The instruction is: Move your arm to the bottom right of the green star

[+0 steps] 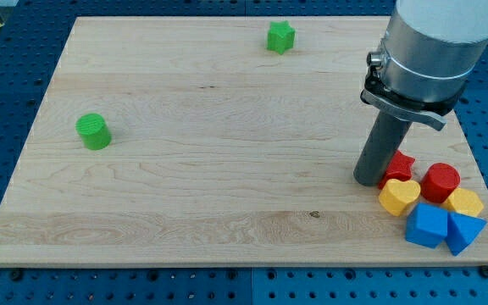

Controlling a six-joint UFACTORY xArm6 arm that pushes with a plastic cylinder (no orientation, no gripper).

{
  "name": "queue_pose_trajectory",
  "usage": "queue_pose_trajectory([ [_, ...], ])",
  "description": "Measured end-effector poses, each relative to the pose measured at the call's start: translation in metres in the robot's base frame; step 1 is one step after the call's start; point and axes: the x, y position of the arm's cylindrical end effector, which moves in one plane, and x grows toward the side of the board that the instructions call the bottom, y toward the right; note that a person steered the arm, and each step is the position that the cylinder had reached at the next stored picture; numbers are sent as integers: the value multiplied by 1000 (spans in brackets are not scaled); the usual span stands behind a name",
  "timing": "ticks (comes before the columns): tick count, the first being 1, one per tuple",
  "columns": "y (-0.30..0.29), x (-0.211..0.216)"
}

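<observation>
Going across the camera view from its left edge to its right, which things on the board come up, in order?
Green cylinder block → green star block → my tip → yellow heart block; the remaining red, yellow and blue blocks cluster at the right, overlapping too much to order.

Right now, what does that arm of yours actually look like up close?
The upper part is a wide, smooth cylinder, silver-grey with a white top. Below it sits a dark clamp-like collar with a small bolt at its side. From there a straight, dark grey round rod runs down to my tip on the wooden board, just left of the red block. No cables or markings show.
</observation>
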Motion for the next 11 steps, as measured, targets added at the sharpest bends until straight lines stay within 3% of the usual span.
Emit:
queue_pose_trajectory([
  [2, -52, -50],
  [7, -56, -60],
  [11, -13, -182],
])
